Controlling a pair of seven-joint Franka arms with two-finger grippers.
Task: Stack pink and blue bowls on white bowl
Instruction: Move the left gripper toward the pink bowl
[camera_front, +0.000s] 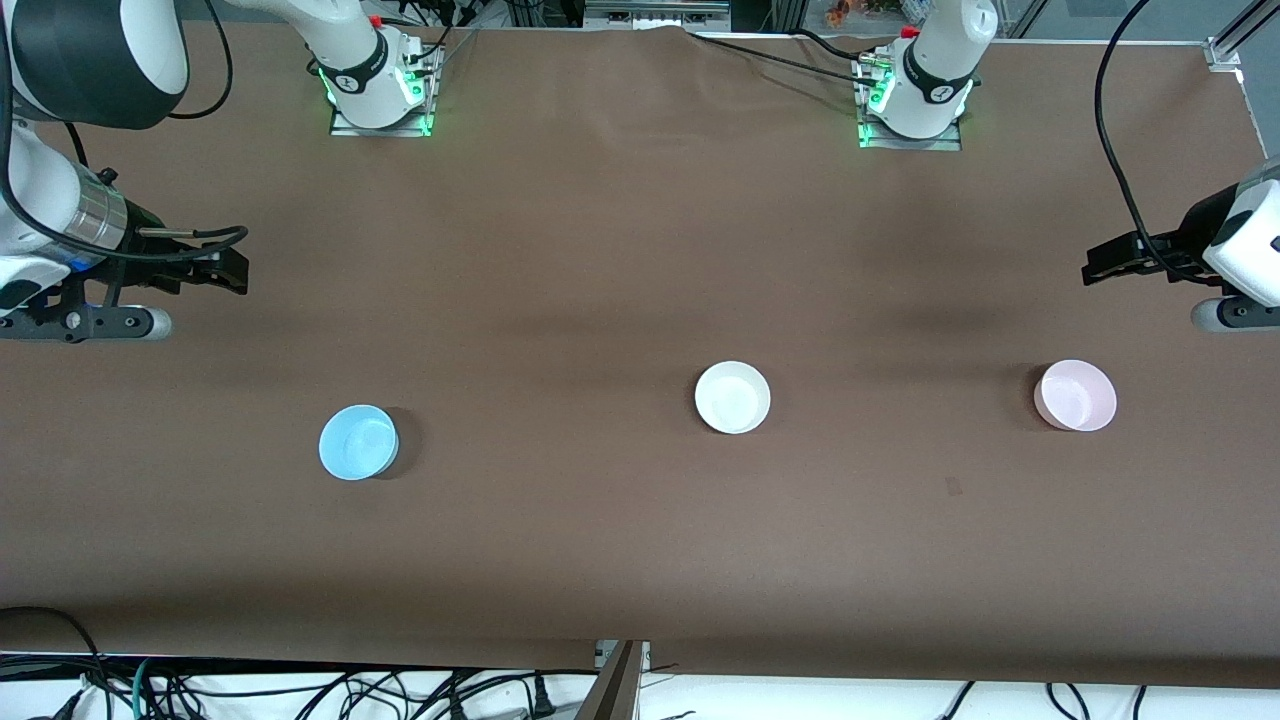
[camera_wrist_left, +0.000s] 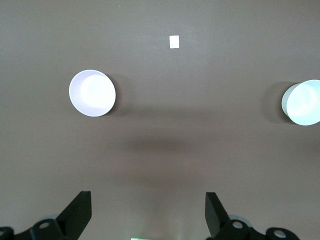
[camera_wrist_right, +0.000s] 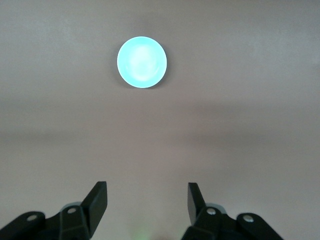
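The white bowl (camera_front: 733, 397) sits upright mid-table. The sky-blue bowl (camera_front: 358, 442) sits toward the right arm's end, a little nearer the front camera. The pale pink bowl (camera_front: 1075, 395) sits toward the left arm's end. All three stand apart and empty. My right gripper (camera_front: 233, 271) hangs open and empty over bare table at its end; its wrist view shows open fingers (camera_wrist_right: 97, 200) and the blue bowl (camera_wrist_right: 142, 62). My left gripper (camera_front: 1097, 268) hangs open and empty over the table at its end; its wrist view shows the pink bowl (camera_wrist_left: 92, 93) and the white bowl (camera_wrist_left: 304, 102).
The table is covered with a brown cloth (camera_front: 600, 540). A small pale mark (camera_front: 953, 487) lies on it between the white and pink bowls, nearer the front camera. The arm bases (camera_front: 380, 90) stand along the top edge. Cables hang below the front edge.
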